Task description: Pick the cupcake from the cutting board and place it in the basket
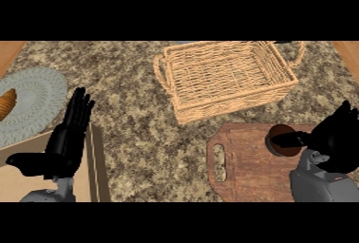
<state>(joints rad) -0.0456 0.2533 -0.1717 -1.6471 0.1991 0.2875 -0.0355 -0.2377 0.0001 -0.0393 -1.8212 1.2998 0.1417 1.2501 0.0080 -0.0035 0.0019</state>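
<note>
Head view looks steeply down on a speckled stone counter (140,128). A wicker basket (231,105) sits at its far middle, well apart from both hands. On the left is a pale round plate (38,95) with an orange-brown item (7,105) at the frame edge. The wooden cutting board (245,166) lies at the near right, just in front of the basket and not touching it.

The left hand (67,137) rests open at the left, fingers straight and pointing away, and holds nothing.

The right forearm (319,185) comes up from the lower right edge over the board. The right hand (335,137) is turned inward toward the board's far right corner. Its fingers (344,114) stand fairly straight and point away, not yet curled. Its thumb (294,139) reaches sideways across the cupcake (282,149).

The cupcake, a small dark brown round, still sits on the board near that far right corner, partly hidden under the thumb.

I judge the step in hand to be the pick, with the hand placed at the cupcake but not closed round it. The next move calls for the fingers to close against the thumb. Then comes a lift clear of the board and a carry forward and left over the basket's near wall.
</note>
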